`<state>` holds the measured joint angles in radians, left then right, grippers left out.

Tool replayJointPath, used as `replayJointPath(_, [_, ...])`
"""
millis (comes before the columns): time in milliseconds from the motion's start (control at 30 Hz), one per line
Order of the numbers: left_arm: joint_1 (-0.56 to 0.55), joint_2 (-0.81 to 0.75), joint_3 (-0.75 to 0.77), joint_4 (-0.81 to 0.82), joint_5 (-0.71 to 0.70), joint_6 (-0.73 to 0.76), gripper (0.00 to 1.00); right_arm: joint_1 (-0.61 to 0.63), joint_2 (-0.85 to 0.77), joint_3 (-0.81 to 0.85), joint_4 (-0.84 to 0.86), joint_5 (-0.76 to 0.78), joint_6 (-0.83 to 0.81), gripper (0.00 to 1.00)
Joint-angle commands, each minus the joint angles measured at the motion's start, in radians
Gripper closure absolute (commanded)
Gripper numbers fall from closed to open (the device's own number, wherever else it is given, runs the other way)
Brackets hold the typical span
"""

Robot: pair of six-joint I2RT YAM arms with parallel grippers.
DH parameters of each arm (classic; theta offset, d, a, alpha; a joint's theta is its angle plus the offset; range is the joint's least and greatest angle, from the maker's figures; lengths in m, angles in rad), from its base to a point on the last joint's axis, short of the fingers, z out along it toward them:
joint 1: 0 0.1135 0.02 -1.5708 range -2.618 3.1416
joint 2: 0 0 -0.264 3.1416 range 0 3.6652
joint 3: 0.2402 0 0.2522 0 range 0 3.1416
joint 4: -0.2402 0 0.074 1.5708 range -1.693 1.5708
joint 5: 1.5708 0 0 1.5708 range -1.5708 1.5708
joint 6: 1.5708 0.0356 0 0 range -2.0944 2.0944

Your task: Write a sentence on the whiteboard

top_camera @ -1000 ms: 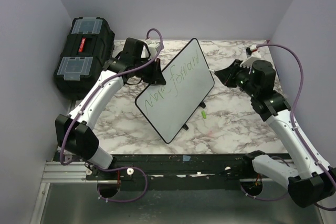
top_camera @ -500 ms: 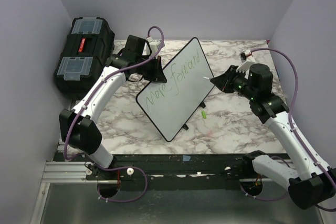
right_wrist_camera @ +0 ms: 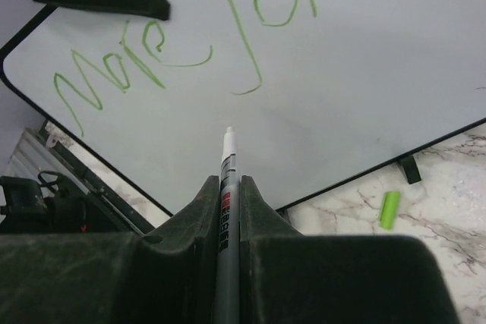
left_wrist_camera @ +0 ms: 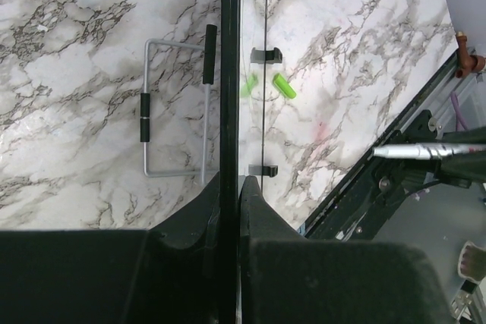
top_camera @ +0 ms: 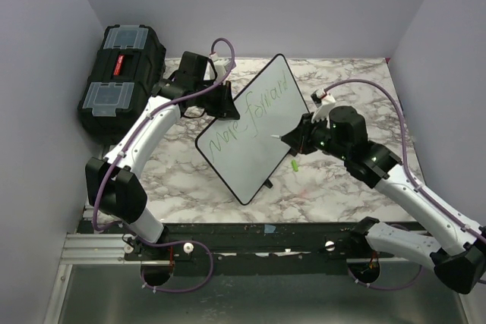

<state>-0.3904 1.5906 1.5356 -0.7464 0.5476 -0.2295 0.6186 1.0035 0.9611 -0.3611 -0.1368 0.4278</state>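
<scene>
Top view, table's 10 o'clock: black toolbox (top_camera: 121,73), well clear of the work. Left gripper (top_camera: 224,102) is clamped tight on the whiteboard (top_camera: 254,149) at its 10 o'clock rim; the wrist view shows the jaws pinching the board edge-on. The board stands tilted mid-table, and the sentence (top_camera: 250,121) runs in green across its upper face, with the lower half bare. Right gripper (right_wrist_camera: 226,187), at the board's 3 o'clock, is closed on a marker (right_wrist_camera: 227,158) whose tip points at bare white below the words; contact cannot be told. A green cap (top_camera: 294,165) lies at the board's 4 o'clock. Risks: a hard press could pivot the board in its single-edge clamp and skew strokes, and a low start could run the line off the bottom rim.
</scene>
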Motion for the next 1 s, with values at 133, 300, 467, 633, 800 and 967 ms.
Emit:
replayJointPath(133, [0.002,0.035,-0.075,0.006,-0.201,0.157,1.0,0.319,-0.068,-0.059,0.034,0.391,-0.052,0.99])
replayJointPath(300, [0.001,0.033,-0.082,0.006,-0.198,0.155,1.0,0.498,-0.051,-0.106,0.059,0.573,-0.057,0.99])
replayJointPath(467, [0.001,0.03,-0.084,0.004,-0.196,0.147,1.0,0.538,-0.07,-0.168,0.104,0.617,-0.024,0.99])
replayJointPath(633, [0.001,0.023,-0.088,0.001,-0.189,0.132,1.0,0.541,-0.07,-0.195,0.1,0.637,-0.006,0.99])
replayJointPath(800, [0.002,0.016,-0.1,0.006,-0.162,0.114,1.0,0.541,-0.103,-0.219,0.089,0.684,0.009,0.99])
replayJointPath(967, [0.001,-0.001,-0.131,0.037,-0.144,0.098,1.0,0.54,-0.112,-0.239,0.086,0.657,0.001,0.99])
